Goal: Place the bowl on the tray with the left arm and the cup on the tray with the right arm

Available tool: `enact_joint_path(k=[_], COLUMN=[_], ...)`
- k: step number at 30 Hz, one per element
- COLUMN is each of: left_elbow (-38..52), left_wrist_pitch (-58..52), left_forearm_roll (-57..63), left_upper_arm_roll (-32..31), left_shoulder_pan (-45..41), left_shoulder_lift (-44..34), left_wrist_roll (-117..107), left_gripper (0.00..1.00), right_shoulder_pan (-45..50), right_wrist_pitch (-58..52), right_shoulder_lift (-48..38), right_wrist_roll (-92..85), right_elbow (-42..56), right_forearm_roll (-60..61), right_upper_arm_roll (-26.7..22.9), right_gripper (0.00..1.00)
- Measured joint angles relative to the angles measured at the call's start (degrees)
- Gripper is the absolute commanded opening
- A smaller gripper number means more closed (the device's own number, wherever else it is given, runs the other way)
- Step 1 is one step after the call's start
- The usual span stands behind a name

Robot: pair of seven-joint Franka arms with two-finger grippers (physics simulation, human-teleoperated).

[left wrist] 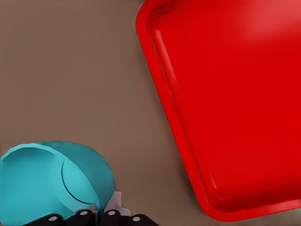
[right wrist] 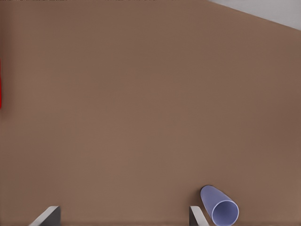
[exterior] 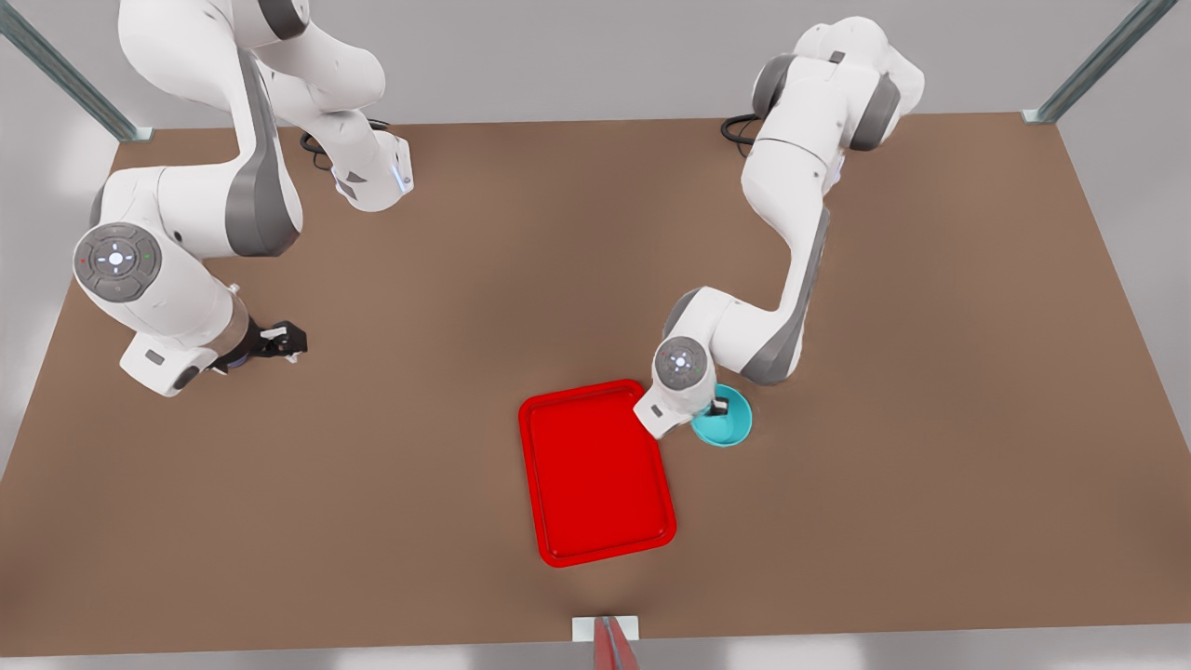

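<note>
Bowl sitting just beside tray, on front view's right, left gripper pinching its rim, fingers narrow on thin wall. Looking light, rigid, smooth; rim grip possibly letting it tilt or swing. Cup standing upright on table near right gripper, fingers spread wide, waiting. Tray bare, nothing blocking path.

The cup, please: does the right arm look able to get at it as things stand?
Probably yes. The cup stands on bare table beside the right claw, whose fingers are apart, with nothing between them. The left claw is busy far off, gripping the bowl.
</note>
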Motion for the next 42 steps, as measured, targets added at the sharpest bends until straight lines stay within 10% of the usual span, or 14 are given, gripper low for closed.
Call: enact_joint_path(k=[21,22,23,30,42], left_elbow=[8.53,8.78,8.79,8.78,4.40], left_wrist_pitch=[13.62,13.62,13.57,12.90,-26.17], left_forearm_roll=[-11.99,-12.11,-12.80,-18.28,-16.48], left_upper_arm_roll=[15.33,15.33,15.33,15.33,20.74], left_shoulder_pan=[-20.21,-20.22,-20.21,-20.21,2.37], left_shoulder_lift=[15.10,15.39,15.41,14.25,-25.43], left_wrist_roll=[-2.27,-2.40,-2.47,-2.48,14.69], left_gripper=[0.21,0.38,1.00,1.00,1.00], right_shoulder_pan=[-0.10,-0.10,-0.06,0.46,-26.81], right_wrist_pitch=[-0.59,-0.53,-0.45,-0.64,33.10], right_shoulder_lift=[-0.07,-0.09,-0.01,0.79,-15.97], right_wrist_roll=[0.00,0.00,0.01,-0.04,-18.30], right_elbow=[-0.04,0.00,0.07,0.00,-50.45], right_forearm_roll=[0.04,0.07,0.08,0.17,-0.55], right_upper_arm_roll=[0.04,0.07,0.08,0.08,-0.01], right_gripper=[1.00,1.00,1.00,1.00,1.00])
